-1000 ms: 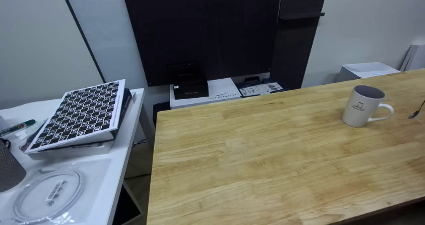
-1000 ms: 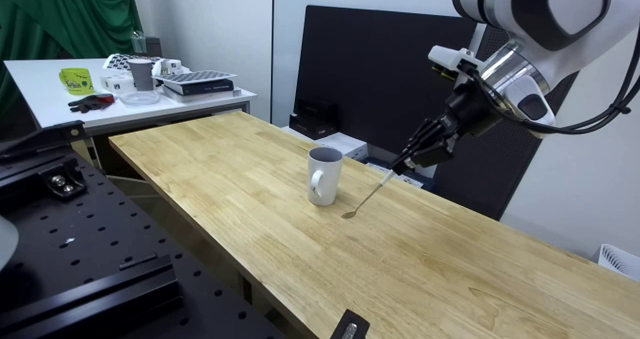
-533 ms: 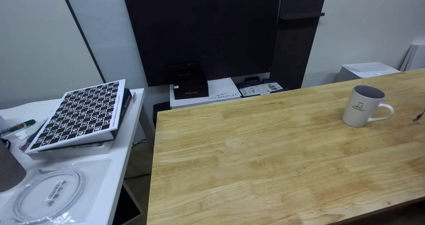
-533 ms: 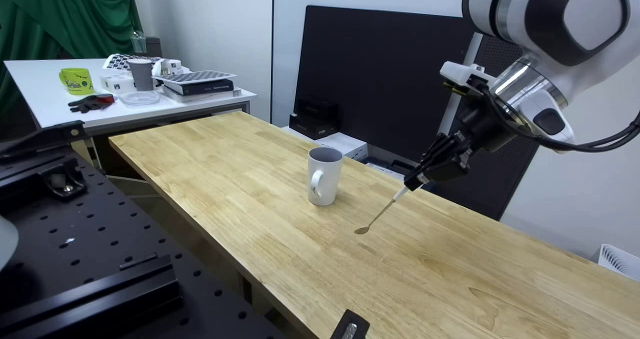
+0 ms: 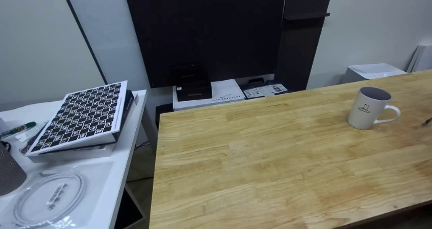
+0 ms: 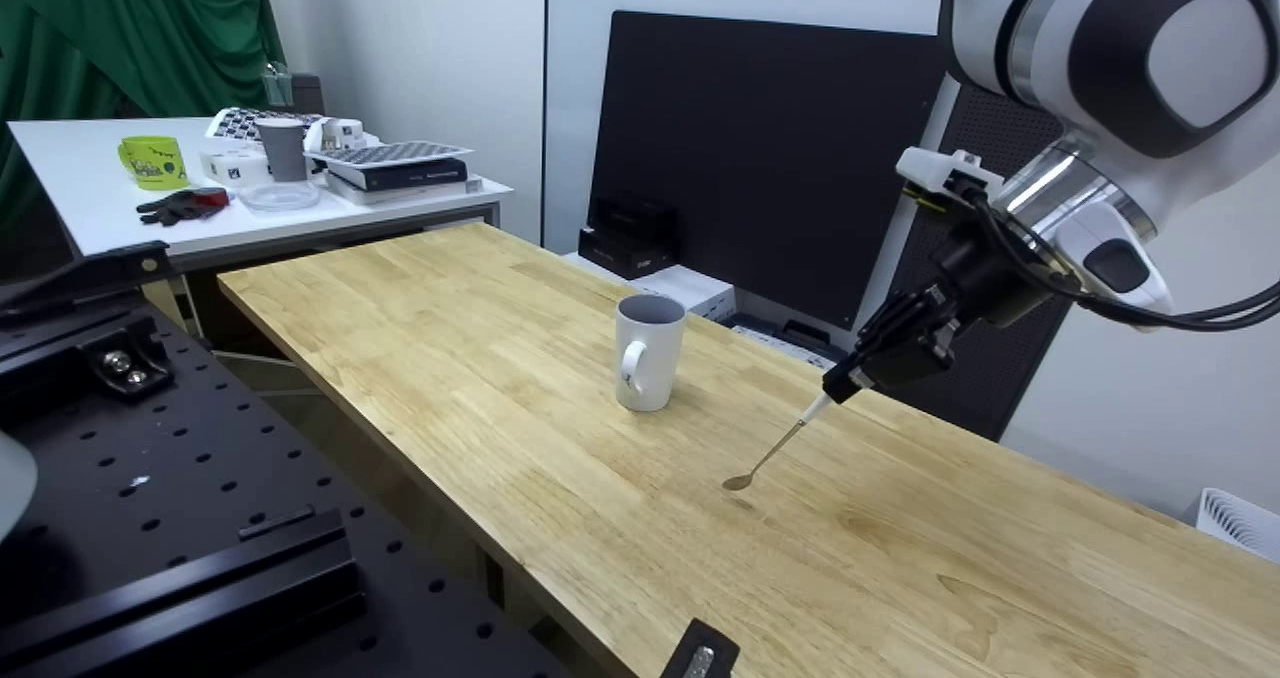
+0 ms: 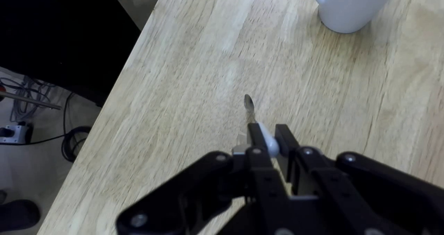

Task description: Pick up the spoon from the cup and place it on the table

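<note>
My gripper [image 6: 838, 386] is shut on the spoon [image 6: 782, 442] by its white handle end. In the wrist view the white handle end [image 7: 269, 142] sits between the black fingertips [image 7: 269, 128], with the metal bowl pointing away. The spoon slants down to the table [image 6: 560, 428], bowl lowest; I cannot tell if the bowl touches the wood. Only the spoon's tip [image 5: 426, 122] shows at the right edge in an exterior view. The white-grey cup [image 6: 652, 363] stands upright, apart from the spoon. It also shows in an exterior view [image 5: 366, 110] and partly in the wrist view [image 7: 348, 8].
A white counter [image 6: 90, 168] with a green mug [image 6: 155, 163] and a chequered board [image 5: 84, 114] stands beyond the table's end. A black perforated platform [image 6: 230, 448] lies along one long side. A dark panel [image 6: 760, 158] stands behind the other side.
My gripper and the spoon have moved away from the cup, rightward and lower in an exterior view. The cup has not moved. The hold on the spoon looks the same.
</note>
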Controlling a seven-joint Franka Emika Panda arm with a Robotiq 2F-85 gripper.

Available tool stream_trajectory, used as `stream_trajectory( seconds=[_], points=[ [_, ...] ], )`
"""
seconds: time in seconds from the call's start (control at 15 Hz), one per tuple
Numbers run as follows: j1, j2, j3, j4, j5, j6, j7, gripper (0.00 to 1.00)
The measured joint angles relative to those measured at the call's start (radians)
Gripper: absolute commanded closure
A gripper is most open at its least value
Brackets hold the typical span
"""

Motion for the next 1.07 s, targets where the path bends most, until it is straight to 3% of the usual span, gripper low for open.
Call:
stream_trajectory(
  seconds=[0.07,0.2,0.67,0.8,1.07],
  points=[
    [0.000,0.003,0.000,0.003,0.000,0.000,0.005,0.60],
    [0.000,0.008,-0.001,0.010,-0.001,0.000,0.014,0.53],
    [0.010,0.012,0.003,0.035,-0.013,0.000,0.023,0.05],
    [0.027,0.010,0.007,0.044,-0.036,0.003,0.023,0.00],
    [0.084,-0.015,0.023,0.044,-0.116,0.032,0.005,0.00]
  ],
)
